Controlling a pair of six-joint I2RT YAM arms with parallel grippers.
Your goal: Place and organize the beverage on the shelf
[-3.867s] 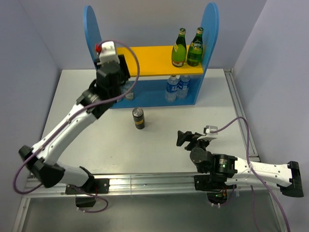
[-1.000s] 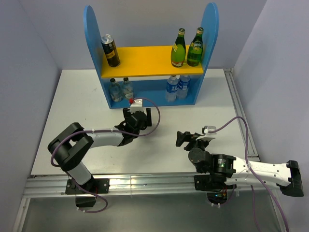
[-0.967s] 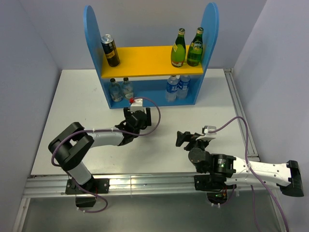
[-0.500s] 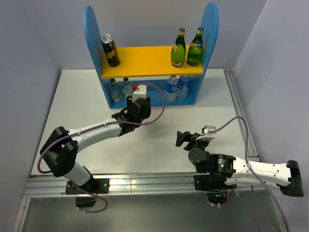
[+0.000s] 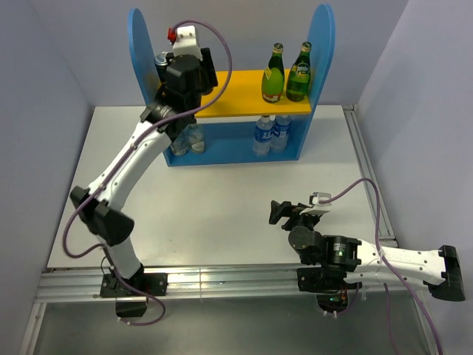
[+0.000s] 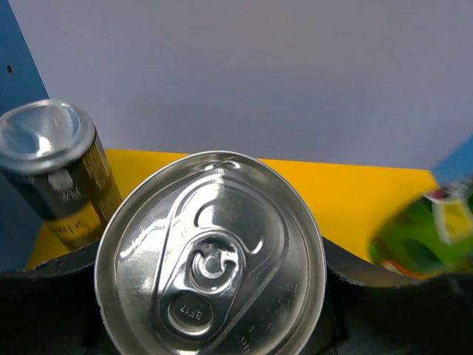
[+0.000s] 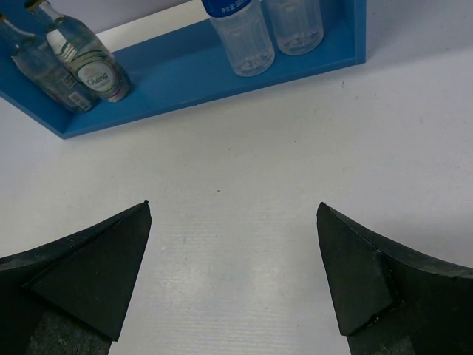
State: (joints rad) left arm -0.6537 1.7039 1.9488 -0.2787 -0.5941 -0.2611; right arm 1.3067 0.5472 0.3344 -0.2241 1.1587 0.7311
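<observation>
Your left gripper pinches a can upright, long axis vertical, silver lid facing the wrist camera. It sits over the shelf's yellow upper board, just right of a second can. The top view hides the held can behind the wrist. Your right gripper, fingers spread, hovers over the table.

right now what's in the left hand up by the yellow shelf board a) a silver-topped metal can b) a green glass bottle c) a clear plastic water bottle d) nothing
A: the left wrist view shows a silver-topped metal can gripped in the left hand, beside a dark gold-banded can standing on the yellow upper board.
</observation>
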